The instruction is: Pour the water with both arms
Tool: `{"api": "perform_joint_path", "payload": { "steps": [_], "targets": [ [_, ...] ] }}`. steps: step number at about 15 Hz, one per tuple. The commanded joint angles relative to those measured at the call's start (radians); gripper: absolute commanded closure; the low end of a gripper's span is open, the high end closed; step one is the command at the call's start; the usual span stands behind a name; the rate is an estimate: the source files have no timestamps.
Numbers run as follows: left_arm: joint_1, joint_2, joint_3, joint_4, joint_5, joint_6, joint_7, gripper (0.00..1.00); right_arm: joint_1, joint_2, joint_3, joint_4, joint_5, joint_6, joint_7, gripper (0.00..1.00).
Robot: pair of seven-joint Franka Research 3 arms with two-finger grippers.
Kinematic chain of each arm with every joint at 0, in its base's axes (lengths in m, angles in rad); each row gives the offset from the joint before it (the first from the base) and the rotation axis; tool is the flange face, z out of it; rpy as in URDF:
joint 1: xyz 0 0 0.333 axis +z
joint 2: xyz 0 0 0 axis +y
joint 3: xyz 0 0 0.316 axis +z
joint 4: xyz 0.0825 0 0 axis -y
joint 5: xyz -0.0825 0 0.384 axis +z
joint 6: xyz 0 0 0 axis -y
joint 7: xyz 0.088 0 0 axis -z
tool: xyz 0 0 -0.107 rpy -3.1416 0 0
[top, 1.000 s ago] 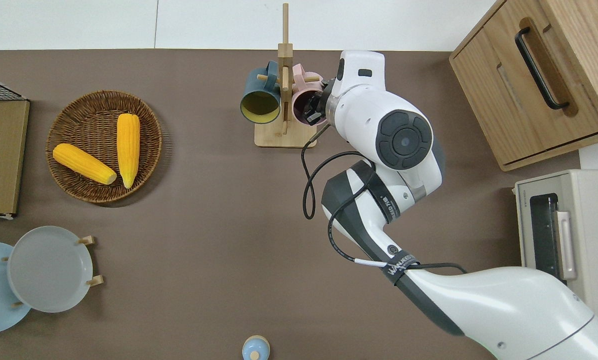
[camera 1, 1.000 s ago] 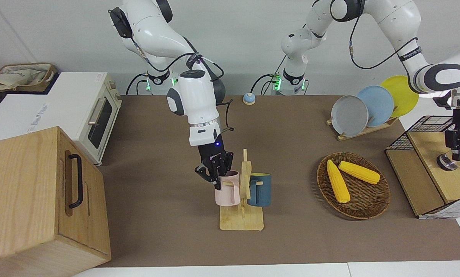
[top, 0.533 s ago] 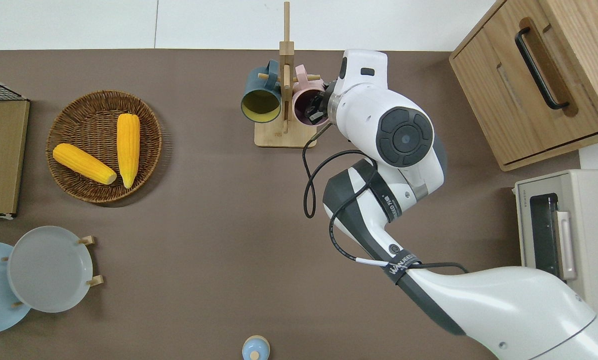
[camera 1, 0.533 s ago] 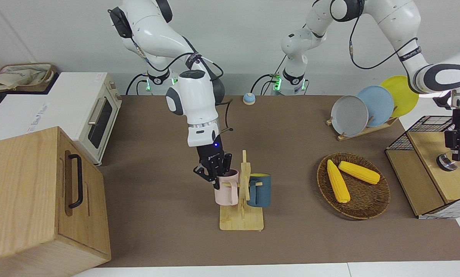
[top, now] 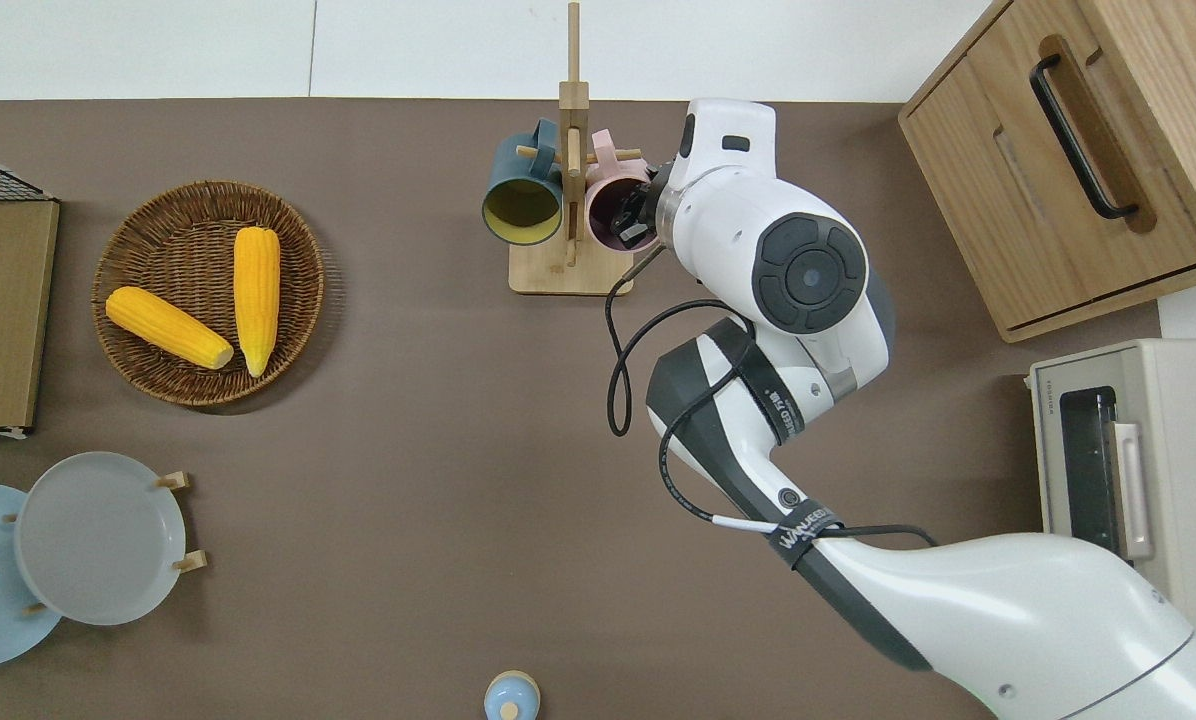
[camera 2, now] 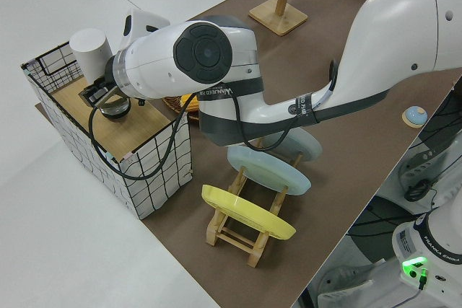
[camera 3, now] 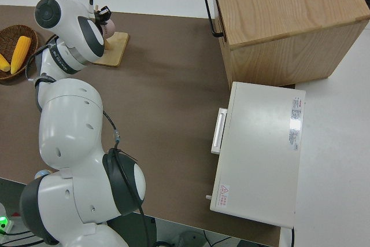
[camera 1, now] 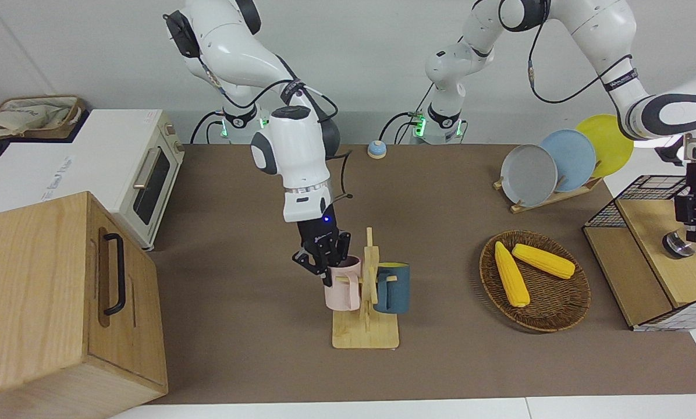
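Since a second ago we have kept the pink mug [camera 1: 343,284] on its rack [camera 1: 366,332] at mid-frame, our right pincer [camera 1: 320,263] clamping its rim, while our left pincer's state we cannot tell.

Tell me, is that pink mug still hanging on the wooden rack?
Yes. The pink mug hangs by its handle on a peg of the wooden rack, with the right gripper at its rim.
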Motion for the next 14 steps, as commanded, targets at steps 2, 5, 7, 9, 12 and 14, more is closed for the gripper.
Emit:
{"api": "perform_joint_path", "payload": {
  "steps": [2, 5, 7, 9, 12, 14],
  "targets": [
    [-0.01, -0.023, 0.005, 0.003, -0.02, 0.014, -0.002, 1.0, 0.008, 0.008, 0.019, 0.011, -0.025, -0.043, 0.037, 0.917],
    [-0.008, -0.029, 0.007, 0.005, -0.02, 0.014, -0.002, 1.0, 0.011, 0.008, 0.019, 0.011, -0.026, -0.046, 0.035, 0.925],
    [-0.007, -0.029, 0.007, 0.005, -0.02, 0.014, -0.002, 1.0, 0.011, 0.006, 0.019, 0.011, -0.026, -0.048, 0.035, 0.925],
    [-0.008, -0.03, 0.007, 0.005, -0.02, 0.014, -0.002, 1.0, 0.011, 0.006, 0.019, 0.011, -0.026, -0.056, 0.035, 0.925],
    [-0.008, -0.032, 0.007, 0.005, -0.019, 0.013, -0.002, 1.0, 0.011, 0.005, 0.019, 0.013, -0.031, -0.073, 0.034, 0.932],
    [-0.01, -0.035, 0.007, 0.005, -0.016, 0.013, -0.008, 1.0, 0.011, 0.003, 0.019, 0.014, -0.031, -0.073, 0.034, 0.934]
  ]
}}
